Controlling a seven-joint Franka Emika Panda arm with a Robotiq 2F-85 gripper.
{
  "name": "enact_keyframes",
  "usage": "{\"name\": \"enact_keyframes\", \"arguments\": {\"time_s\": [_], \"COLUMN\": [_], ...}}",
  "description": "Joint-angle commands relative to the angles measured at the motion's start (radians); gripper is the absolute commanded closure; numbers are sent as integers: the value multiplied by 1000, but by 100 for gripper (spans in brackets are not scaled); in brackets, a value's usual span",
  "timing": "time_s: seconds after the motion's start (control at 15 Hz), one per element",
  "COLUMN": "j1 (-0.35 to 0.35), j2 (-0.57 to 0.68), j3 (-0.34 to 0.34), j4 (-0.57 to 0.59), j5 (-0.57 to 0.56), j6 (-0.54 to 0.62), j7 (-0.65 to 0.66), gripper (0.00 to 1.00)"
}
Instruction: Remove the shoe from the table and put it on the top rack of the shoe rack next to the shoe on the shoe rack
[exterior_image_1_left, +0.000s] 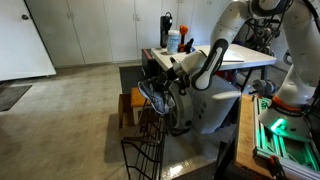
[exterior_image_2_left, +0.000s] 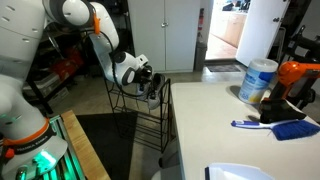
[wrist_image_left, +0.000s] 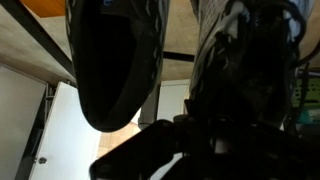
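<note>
Gripper (exterior_image_1_left: 165, 82) sits just above top tier of shoe rack (exterior_image_1_left: 145, 145). Wrist view too dark, but jaws clamp the shoe. Shoe (exterior_image_1_left: 151, 97) directly under gripper at rack's top tier, tilted, already off table (exterior_image_1_left: 245, 62) beside rack. Second dark shape (wrist_image_left: 240, 70) is likely rack's own shoe. I judge placing step. Next: seat shoe flat beside it, release, lift clear of rack.

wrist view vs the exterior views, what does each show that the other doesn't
Wrist only: a close look into a dark shoe, with a second dark shoe-like shape beside it. Exterior only: the robot arm, the white table and the bottle. Shared: the shoe rack bars and the gripper by its top tier; the jaws grip the shoe.
</note>
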Motion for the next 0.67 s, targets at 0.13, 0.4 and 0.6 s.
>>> {"name": "enact_keyframes", "arguments": {"time_s": [0.13,0.4,0.6], "j1": [81,101,106], "j2": [4,24,44], "j3": [-90,-105,-111], "j4": [-25,-11,1], "j5": [-14,-16,-15], "j6": [132,122,132], "j7": [52,71,79], "gripper": [95,95,95]}}
